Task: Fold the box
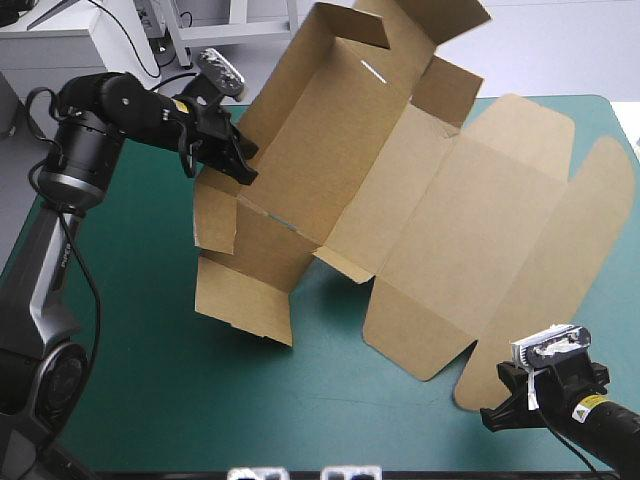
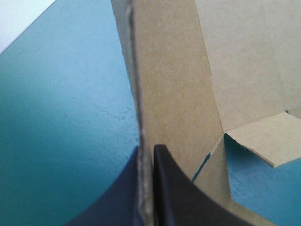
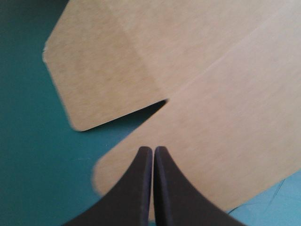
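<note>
- Box [image 1: 450,220] on the table [image 1: 140,340]: its left half is tilted up and its right half lies flat, flaps near the table's right edge.
- Left claw [image 2: 148,149] clamped on the box's raised left wall edge.
- Right claw [image 3: 153,151] together, over the box's near right flap.
- Bare table left of the box and nearer than it.
- Yellow label [image 1: 590,403] on the right arm, beside the box's near right flap; too small to read.

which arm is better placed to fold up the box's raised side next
Left. The left gripper is shut on the raised edge of the box, that side tilted up off the teal-green cover. The right gripper is shut on nothing, by a flap lying flat.
</note>
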